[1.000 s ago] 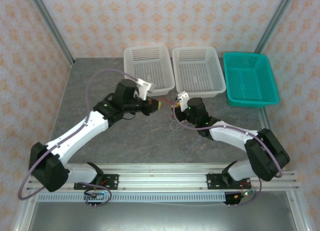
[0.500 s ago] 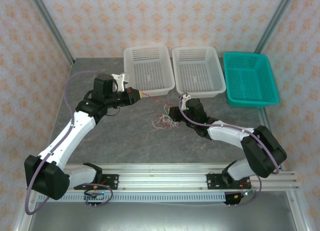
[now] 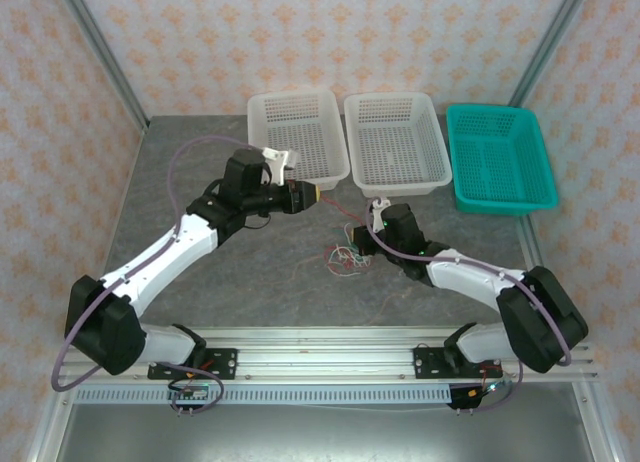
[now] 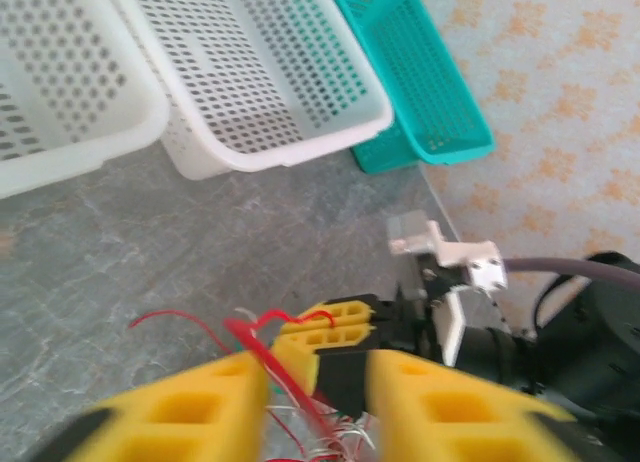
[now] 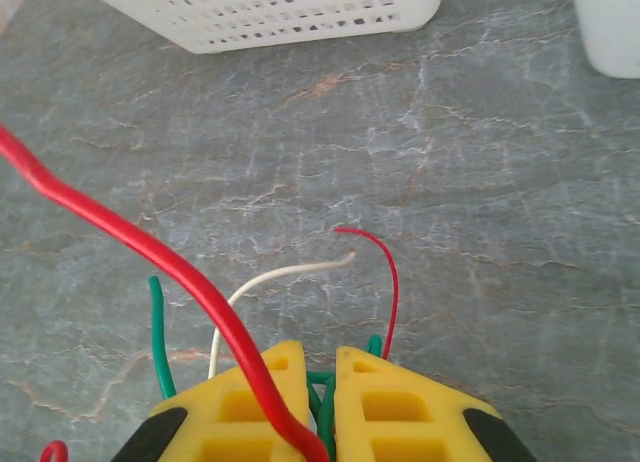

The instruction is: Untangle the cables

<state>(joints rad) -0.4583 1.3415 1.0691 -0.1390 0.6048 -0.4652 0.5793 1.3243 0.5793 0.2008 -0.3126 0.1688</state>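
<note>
On the grey table [image 5: 450, 132], the right hand [image 5: 322, 367] pinches the cables [image 5: 180, 272].

The table [image 3: 280, 282] is being lit brightly and evenly from overhead, with only faint shadows being cast. In the left wrist view, the yellow fingers [image 4: 170, 412] at six o'clock are being smeared by blur; the right wrist view is being rendered sharply.

Grey table [image 3: 250, 282]: white basket [image 3: 297, 132], second white basket [image 3: 397, 140], teal basket [image 3: 500, 157], cables [image 3: 345, 260].
</note>
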